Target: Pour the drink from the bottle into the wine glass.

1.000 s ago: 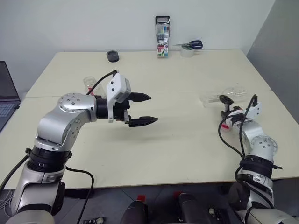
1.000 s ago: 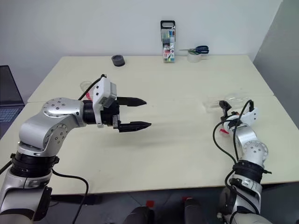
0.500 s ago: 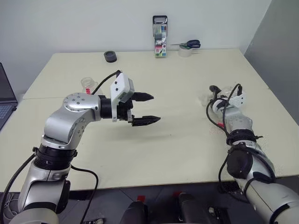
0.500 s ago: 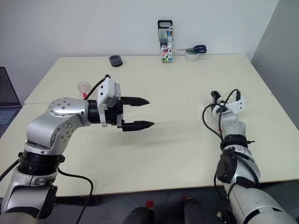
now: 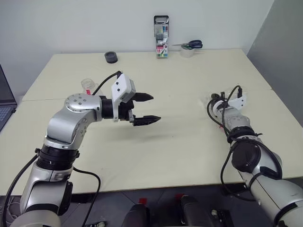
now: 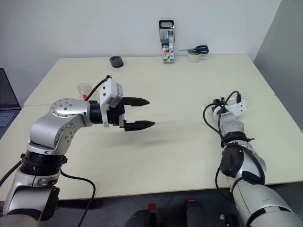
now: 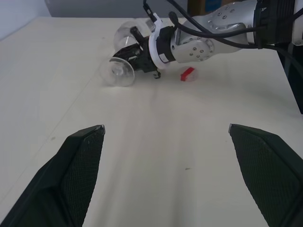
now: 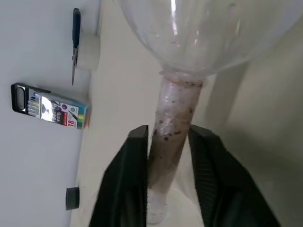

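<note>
A: Where's the clear stemmed wine glass [image 7: 124,71]?

B: On its side on the table [image 5: 180,142], my right end effector [image 8: 165,156] clamped across its stem. Left end effector [image 5: 146,109] gapes, well apart.

marker pack [image 8: 51,109] | label | reads "18"

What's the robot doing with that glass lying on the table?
The wine glass is lying on its side on the table, and the right gripper is shut on its stem, likely to stand it up. The left gripper hangs open above the table. Nothing has been poured yet.
</note>
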Tool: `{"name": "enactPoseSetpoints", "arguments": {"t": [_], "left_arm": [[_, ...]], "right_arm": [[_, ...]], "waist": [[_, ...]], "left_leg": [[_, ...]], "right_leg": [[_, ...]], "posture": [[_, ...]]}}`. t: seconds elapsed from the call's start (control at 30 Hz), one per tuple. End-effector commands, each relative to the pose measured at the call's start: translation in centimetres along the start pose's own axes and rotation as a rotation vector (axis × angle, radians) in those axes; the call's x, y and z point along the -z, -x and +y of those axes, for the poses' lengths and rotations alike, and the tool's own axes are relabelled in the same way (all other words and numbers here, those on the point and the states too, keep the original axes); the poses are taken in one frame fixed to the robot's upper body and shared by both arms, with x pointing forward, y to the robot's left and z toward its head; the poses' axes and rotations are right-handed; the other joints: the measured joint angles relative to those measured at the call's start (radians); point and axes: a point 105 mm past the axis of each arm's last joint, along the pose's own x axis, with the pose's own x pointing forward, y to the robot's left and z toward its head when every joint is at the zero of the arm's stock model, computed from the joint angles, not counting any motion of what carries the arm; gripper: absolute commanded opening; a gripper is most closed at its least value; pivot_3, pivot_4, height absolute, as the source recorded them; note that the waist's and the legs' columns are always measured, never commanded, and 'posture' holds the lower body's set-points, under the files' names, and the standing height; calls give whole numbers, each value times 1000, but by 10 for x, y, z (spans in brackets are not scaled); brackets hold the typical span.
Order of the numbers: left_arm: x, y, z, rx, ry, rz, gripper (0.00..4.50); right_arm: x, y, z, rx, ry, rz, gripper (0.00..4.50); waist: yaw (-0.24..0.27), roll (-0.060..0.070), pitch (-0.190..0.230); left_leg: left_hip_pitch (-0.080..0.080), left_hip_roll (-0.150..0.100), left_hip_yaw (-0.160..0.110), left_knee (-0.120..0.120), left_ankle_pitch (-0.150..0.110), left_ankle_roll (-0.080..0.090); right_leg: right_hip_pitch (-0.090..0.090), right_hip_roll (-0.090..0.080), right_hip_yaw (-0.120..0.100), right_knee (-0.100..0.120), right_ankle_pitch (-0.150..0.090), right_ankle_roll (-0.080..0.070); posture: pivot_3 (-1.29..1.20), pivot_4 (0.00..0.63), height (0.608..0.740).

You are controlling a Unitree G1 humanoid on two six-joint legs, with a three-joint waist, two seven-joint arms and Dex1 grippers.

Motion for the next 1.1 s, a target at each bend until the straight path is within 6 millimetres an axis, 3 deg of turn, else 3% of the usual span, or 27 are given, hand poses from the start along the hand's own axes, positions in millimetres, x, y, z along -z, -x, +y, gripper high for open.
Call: {"name": "enactPoseSetpoints", "arguments": {"t": [0.03,0.17,0.27,0.47,0.67,0.77,0.87,0.97,1.1], "left_arm": [[-11,1,-1,-1,-46,-22,4500],[-10,1,1,-18,-45,-20,4500],[-9,2,0,-25,-37,-21,4500],[-4,11,4,-100,4,-20,4500],[3,17,-2,-139,32,-9,4500],[4,20,0,-189,52,-22,4500],[4,29,2,-262,77,-54,4500],[10,52,-2,-434,146,-108,4500],[17,61,-15,-534,194,-113,4500]], "right_arm": [[6,-1,21,-62,347,20,226],[36,4,41,-224,831,18,226],[64,14,37,-307,1101,20,226],[85,33,-5,-266,1276,54,226],[88,51,-42,-166,1247,143,226],[98,56,-52,-168,1245,215,226],[107,53,-37,-227,1248,218,226],[126,43,9,-372,1271,148,226],[153,38,42,-476,1260,123,226]], "waist": [[0,0,0],[-1,0,0],[-3,0,0],[-3,-1,-1],[2,-3,-3],[5,-5,-5],[3,-6,-5],[-17,-7,-5],[-37,-8,-5]], "left_leg": [[0,0,0,0,0,0],[0,0,-1,0,0,0],[-1,0,-2,0,0,-1],[0,1,-6,0,2,-4],[0,1,-7,0,1,-4],[1,1,-9,0,0,-1],[4,1,-9,-1,0,-1],[6,4,-6,-2,-1,-2],[13,12,1,-3,-2,-3]], "right_leg": [[0,0,0,0,0,0],[-1,0,0,0,0,0],[-2,0,1,1,0,0],[-2,0,1,1,0,0],[-1,0,0,0,0,0],[1,1,-2,-1,0,0],[2,1,-2,-1,0,0],[2,2,0,-1,0,0],[3,8,4,1,2,-3]], "posture": [[0,150,740],[0,150,740],[0,150,740],[0,150,740],[0,150,740],[0,150,740],[0,150,740],[0,150,740],[0,150,740]]}}
